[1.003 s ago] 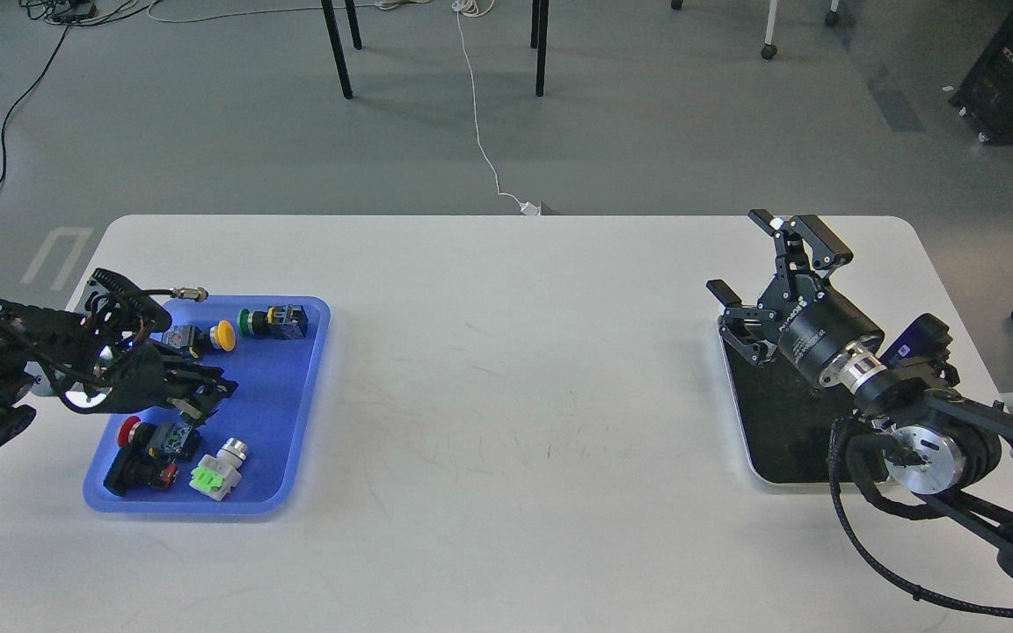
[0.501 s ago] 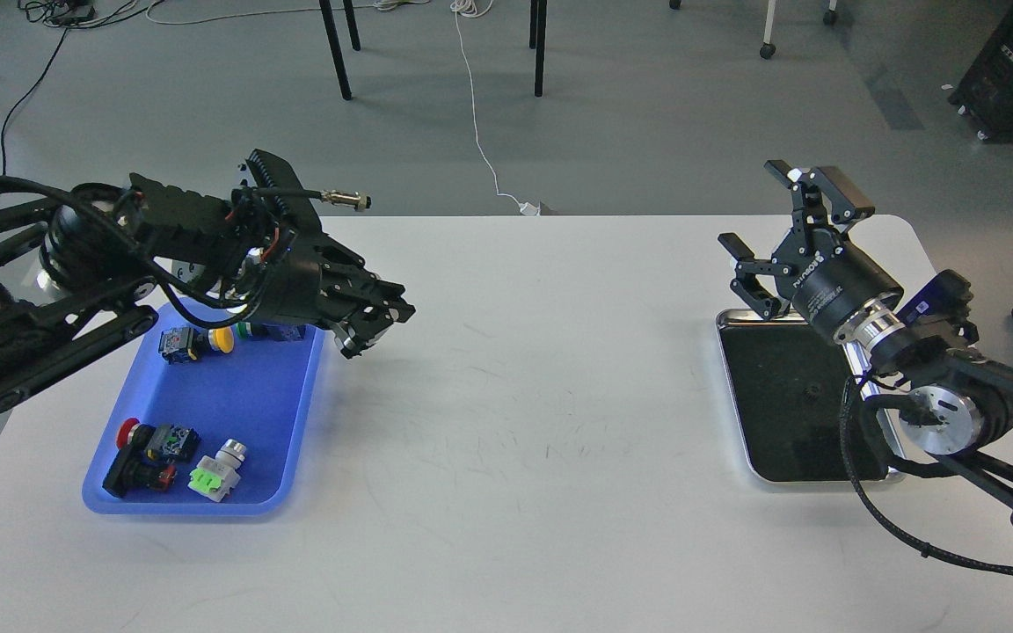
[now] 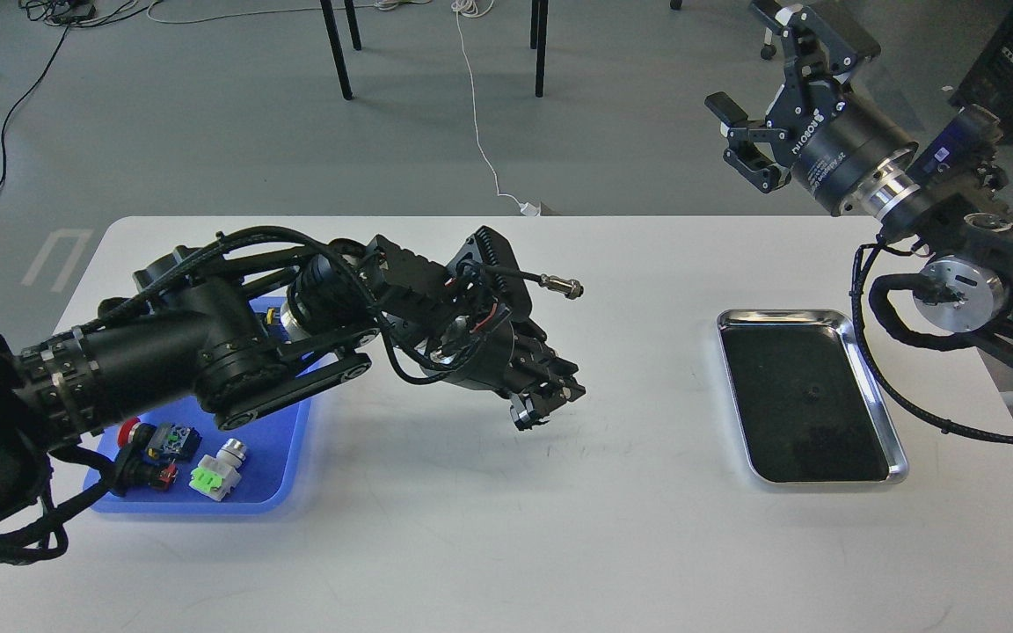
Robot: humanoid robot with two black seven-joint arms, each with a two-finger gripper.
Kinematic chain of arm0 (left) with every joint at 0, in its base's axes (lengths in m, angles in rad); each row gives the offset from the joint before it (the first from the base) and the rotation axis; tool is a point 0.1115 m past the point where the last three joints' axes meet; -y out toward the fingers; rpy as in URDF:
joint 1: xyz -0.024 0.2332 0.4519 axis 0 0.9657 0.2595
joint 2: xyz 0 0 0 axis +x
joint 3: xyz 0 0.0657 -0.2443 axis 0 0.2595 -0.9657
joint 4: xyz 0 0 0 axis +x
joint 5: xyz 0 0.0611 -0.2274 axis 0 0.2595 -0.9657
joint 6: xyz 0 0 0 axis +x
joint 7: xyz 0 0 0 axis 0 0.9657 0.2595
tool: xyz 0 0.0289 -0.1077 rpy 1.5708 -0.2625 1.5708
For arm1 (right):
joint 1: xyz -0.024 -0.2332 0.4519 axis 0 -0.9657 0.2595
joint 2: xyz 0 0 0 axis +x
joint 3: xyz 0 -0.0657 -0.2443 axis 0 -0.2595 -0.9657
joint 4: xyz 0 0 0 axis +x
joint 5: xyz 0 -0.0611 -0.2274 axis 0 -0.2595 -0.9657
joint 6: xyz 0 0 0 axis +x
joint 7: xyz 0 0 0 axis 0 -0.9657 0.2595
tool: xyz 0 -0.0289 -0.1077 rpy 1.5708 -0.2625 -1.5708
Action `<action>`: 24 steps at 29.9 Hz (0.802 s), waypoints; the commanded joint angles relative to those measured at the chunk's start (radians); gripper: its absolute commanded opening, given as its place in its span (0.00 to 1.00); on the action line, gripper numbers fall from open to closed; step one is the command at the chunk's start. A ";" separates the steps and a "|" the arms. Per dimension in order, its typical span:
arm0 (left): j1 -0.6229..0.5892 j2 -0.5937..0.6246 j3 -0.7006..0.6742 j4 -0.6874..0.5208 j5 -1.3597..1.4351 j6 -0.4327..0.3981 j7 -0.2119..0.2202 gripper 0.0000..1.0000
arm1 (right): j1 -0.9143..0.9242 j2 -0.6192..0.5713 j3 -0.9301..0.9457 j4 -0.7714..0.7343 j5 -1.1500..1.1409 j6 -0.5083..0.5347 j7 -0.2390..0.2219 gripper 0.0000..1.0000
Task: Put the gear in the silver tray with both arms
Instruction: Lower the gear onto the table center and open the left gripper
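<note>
Head view: you look forward and down across the table (image 3: 471, 527), mid-range.
Floor: at 12 o'clock.

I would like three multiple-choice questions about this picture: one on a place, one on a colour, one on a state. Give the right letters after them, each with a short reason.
1. Where does the silver tray lie?
A. on the right part of the table
B. beside the blue tray
C. on the floor

2. What colour is the tray of parts?
A. red
B. blue
C. green

3. How is the right gripper?
A. shut on a part
B. resting in the silver tray
C. open, raised in the air

Key:
1 A, it rests on the white table far to the right.
2 B, its rim and floor are blue.
3 C, its fingers stand apart, above the far edge.
</note>
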 commanded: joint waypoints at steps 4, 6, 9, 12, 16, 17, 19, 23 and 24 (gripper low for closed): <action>-0.001 -0.143 0.016 0.140 0.000 0.000 0.000 0.14 | -0.007 -0.006 -0.022 0.000 0.000 -0.002 0.000 0.97; 0.003 -0.162 0.017 0.181 0.000 0.000 0.000 0.14 | -0.008 -0.007 -0.024 0.000 0.000 -0.002 0.000 0.98; 0.011 -0.162 0.019 0.242 0.000 0.000 0.000 0.14 | -0.010 -0.007 -0.024 -0.003 -0.002 -0.004 0.000 0.97; 0.013 -0.162 0.048 0.276 0.000 0.000 0.000 0.14 | -0.016 -0.007 -0.024 -0.003 -0.002 -0.004 0.000 0.98; 0.016 -0.162 0.071 0.345 0.000 0.000 0.000 0.14 | -0.028 -0.007 -0.026 -0.003 -0.002 -0.002 0.000 0.97; 0.016 -0.162 0.073 0.359 0.000 0.000 0.000 0.14 | -0.030 -0.007 -0.026 -0.003 -0.002 -0.004 0.000 0.98; 0.022 -0.162 0.080 0.370 0.000 0.000 0.000 0.14 | -0.034 -0.007 -0.026 -0.003 -0.002 -0.002 0.000 0.97; 0.023 -0.162 0.082 0.368 0.000 0.000 0.000 0.14 | -0.036 -0.009 -0.026 -0.003 -0.002 -0.002 0.000 0.97; 0.023 -0.162 0.082 0.368 0.000 0.000 0.000 0.14 | -0.036 -0.009 -0.026 -0.003 -0.002 -0.002 0.000 0.98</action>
